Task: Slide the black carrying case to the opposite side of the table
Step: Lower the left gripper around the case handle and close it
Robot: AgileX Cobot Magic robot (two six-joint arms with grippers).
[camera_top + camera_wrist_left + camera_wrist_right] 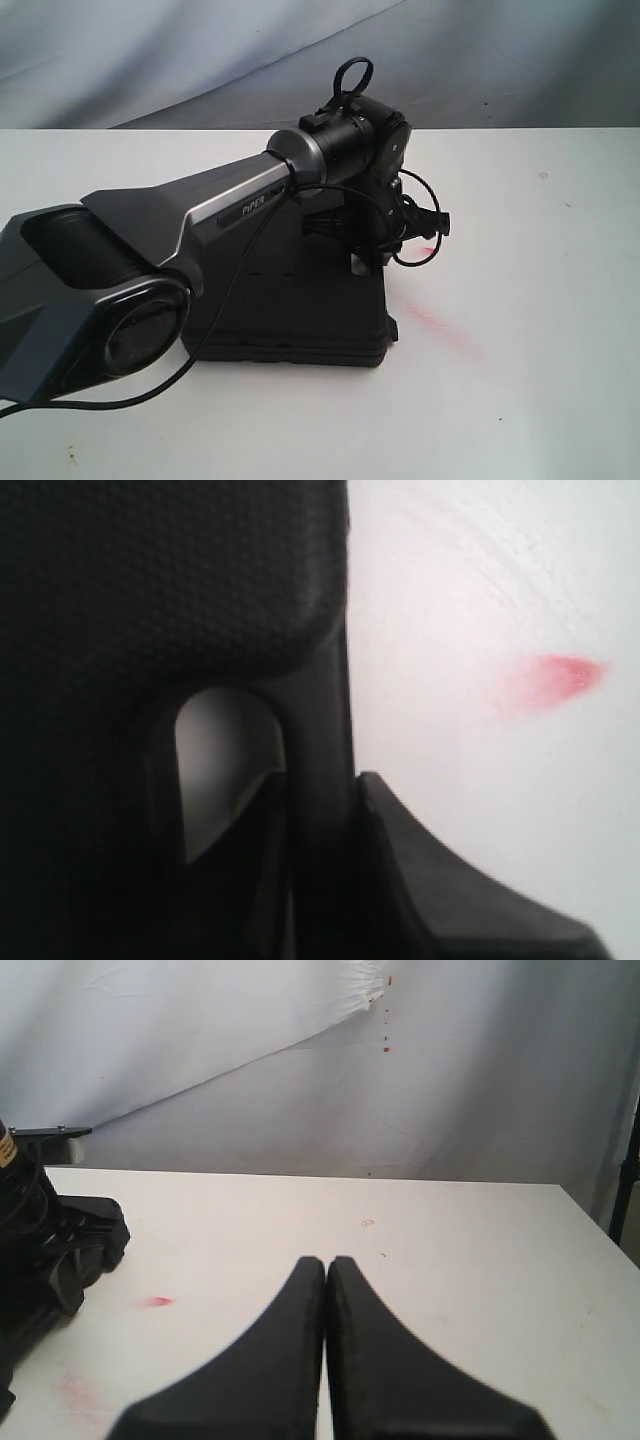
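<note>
The case lay flat on the table, the left gripper apparently pinching its handle bar through the slot to drag it, while the right gripper hung clear, pressed together.

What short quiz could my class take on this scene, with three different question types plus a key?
1. True or false: the right gripper is open.
2. The case lies: A) on the table; B) lifted in the air; C) on the floor.
3. What do the fingers of the left gripper straddle?
Key: 1 false, it is shut; 2 A; 3 the handle bar at the case's edge.
</note>
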